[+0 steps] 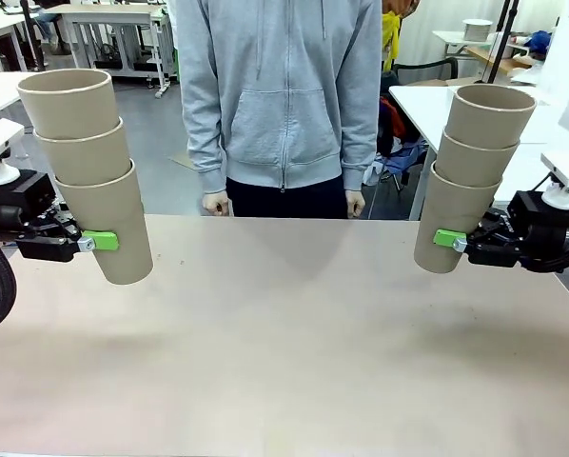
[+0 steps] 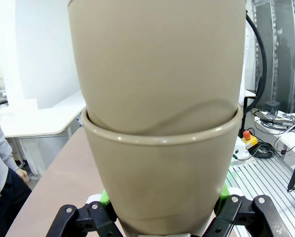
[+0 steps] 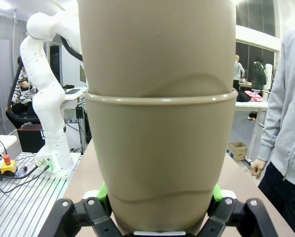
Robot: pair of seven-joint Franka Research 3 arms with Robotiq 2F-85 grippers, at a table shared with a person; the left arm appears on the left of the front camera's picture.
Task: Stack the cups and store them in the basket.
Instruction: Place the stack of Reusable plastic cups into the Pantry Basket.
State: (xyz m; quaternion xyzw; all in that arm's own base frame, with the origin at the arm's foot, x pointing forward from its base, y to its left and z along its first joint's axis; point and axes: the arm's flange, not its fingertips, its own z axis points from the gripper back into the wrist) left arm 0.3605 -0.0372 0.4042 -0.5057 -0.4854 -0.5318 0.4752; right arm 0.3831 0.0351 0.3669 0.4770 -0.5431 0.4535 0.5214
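Held clear above the desk (image 1: 284, 362) at frame left, three stacked cups (image 1: 87, 157) are clamped by the left pincer (image 1: 108, 241); at frame right, another three-cup stack (image 1: 475, 162) is gripped by the right pincer (image 1: 444, 238).

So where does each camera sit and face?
Front: between the arms, facing across the table at the person; left gripper and right gripper each clamp a cup stack.
Left wrist: behind its fingers, facing the left stack.
Right wrist: behind its fingers, facing the right stack.
Shared: all show the person's grey top.
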